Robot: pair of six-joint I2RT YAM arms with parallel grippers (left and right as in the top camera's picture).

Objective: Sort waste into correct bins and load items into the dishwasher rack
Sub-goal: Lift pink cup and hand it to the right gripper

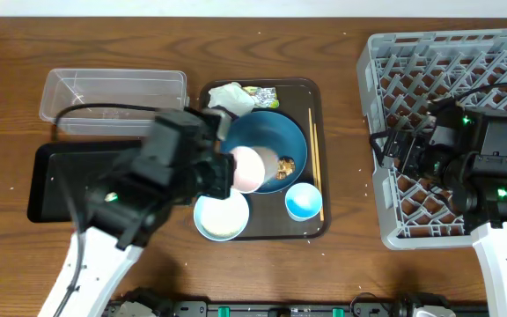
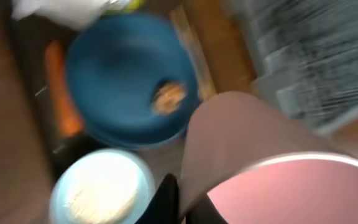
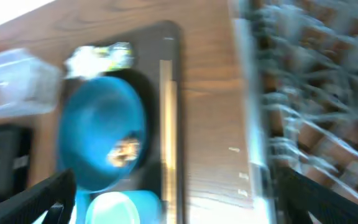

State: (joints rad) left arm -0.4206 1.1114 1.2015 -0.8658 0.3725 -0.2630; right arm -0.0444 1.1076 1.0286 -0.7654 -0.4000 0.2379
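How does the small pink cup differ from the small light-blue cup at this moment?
Colour: the small pink cup is pale pink; the small light-blue cup is bright blue.
Support: the pink cup is gripped by the left gripper over the round dark-blue plate; the light-blue cup stands free on the dark brown serving tray.
Pose: the light-blue cup sits upright, mouth up; the pink cup looks tilted.
Both are small, round and appear empty.
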